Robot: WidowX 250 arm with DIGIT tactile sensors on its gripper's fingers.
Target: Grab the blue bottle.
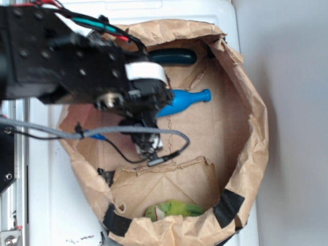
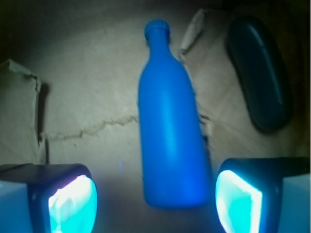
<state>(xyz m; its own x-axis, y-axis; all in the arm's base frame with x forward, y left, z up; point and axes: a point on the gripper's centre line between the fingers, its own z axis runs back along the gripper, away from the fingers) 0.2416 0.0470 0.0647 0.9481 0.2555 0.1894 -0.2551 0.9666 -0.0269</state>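
two glowing gripper pads (image 2: 73,201) are seen nearest the lens, spread wide on either side of the bright blue matte toy bottle (image 2: 170,141).

the black gripper (image 2: 155,204) is held released, nothing clasped; the bottle is laid flat on the crumpled brown paper bag (image 1: 246,102) floor, neck pointed away. a dark green rounded oblong object (image 2: 260,73) is seen just beside the bottle, apart from it.

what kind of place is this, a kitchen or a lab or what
Likely a robot lab test rig, not a kitchen: a crumpled brown paper bin taped at its rim sits on a white surface, holding toy props like the blue bottle beneath the open gripper.
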